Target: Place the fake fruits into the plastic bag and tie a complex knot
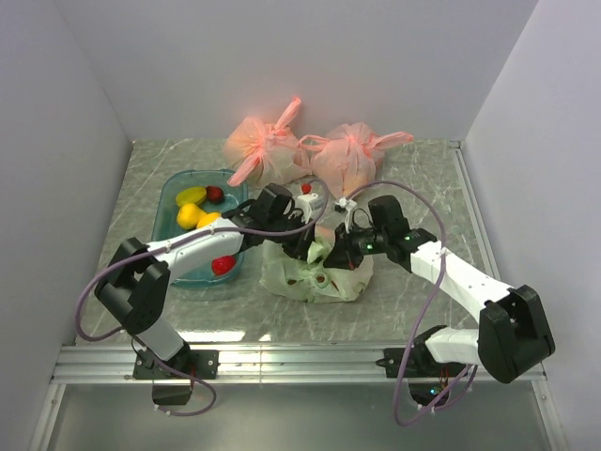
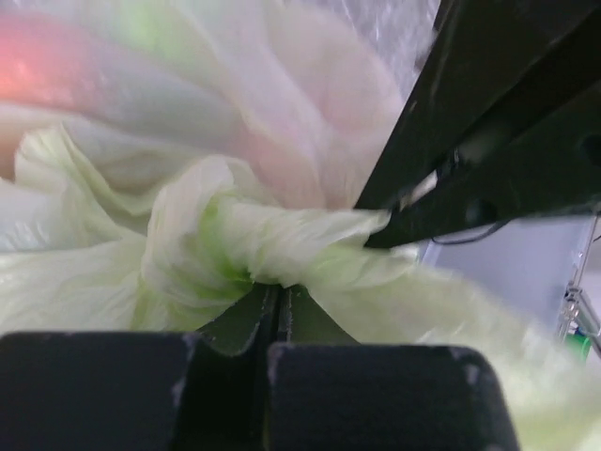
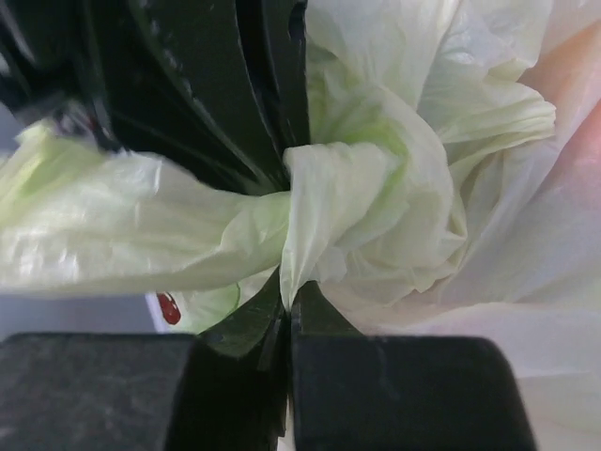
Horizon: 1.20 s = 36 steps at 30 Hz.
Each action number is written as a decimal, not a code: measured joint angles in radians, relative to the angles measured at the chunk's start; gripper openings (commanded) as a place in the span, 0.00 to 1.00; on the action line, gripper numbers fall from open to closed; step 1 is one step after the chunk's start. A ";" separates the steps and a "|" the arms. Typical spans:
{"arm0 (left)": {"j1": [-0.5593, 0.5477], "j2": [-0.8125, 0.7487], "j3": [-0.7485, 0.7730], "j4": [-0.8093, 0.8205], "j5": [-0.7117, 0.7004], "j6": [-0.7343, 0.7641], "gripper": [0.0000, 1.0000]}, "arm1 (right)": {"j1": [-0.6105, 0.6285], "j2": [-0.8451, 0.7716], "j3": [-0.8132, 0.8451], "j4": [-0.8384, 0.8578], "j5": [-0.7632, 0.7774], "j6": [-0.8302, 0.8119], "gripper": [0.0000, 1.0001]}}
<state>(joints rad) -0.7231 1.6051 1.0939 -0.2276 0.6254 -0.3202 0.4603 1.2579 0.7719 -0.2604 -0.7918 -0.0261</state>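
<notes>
The pale mint-green plastic bag [image 1: 315, 280] lies mid-table with fruits showing dimly through it. Both grippers meet over its top. My left gripper [image 1: 302, 242] is shut on a handle end of the bag [image 2: 310, 254], right beside the knot [image 2: 211, 235]. My right gripper [image 1: 338, 250] is shut on the other handle end [image 3: 310, 225], next to the same bunched knot [image 3: 385, 188]. The two grippers are almost touching; the left one's dark fingers [image 3: 207, 85] fill the right wrist view's top. Loose fruits lie in the tray: yellow lemons [image 1: 190, 215] and red ones [image 1: 223, 265].
A teal tray [image 1: 165, 202] stands left of the bag, under the left arm. Two knotted salmon-pink bags [image 1: 258, 146] [image 1: 349, 158] stand at the back. Grey walls close in left, right and behind.
</notes>
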 measured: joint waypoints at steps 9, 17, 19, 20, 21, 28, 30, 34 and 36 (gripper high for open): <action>0.018 0.087 0.163 0.020 0.014 -0.016 0.00 | 0.001 -0.060 -0.109 0.237 0.015 0.469 0.21; 0.028 0.048 0.139 0.021 0.038 -0.002 0.00 | 0.002 -0.111 -0.021 0.101 0.163 0.391 0.65; 0.037 0.025 0.133 0.012 0.049 0.004 0.00 | 0.002 -0.120 0.016 0.076 0.198 0.339 0.68; 0.043 0.014 0.133 0.012 0.056 0.008 0.00 | 0.002 -0.122 0.033 0.069 0.213 0.313 0.70; 0.050 0.002 0.133 0.011 0.064 0.012 0.00 | 0.002 -0.123 0.048 0.064 0.229 0.288 0.70; 0.087 -0.032 0.148 -0.038 0.115 0.049 0.00 | 0.002 -0.064 0.090 0.066 0.252 0.159 0.70; 0.098 -0.032 0.154 -0.065 0.131 0.056 0.00 | 0.002 -0.036 0.094 0.071 0.252 0.131 0.66; 0.117 -0.032 0.192 -0.126 0.170 0.072 0.00 | 0.002 -0.010 0.094 0.085 0.251 0.105 0.15; 0.123 -0.034 0.205 -0.146 0.188 0.072 0.01 | 0.002 -0.010 0.097 0.097 0.252 0.123 0.03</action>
<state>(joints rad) -0.5999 1.5707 1.2987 -0.3733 0.8131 -0.2478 0.4622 1.2484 0.8688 -0.1635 -0.5400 0.0971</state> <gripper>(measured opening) 0.018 0.164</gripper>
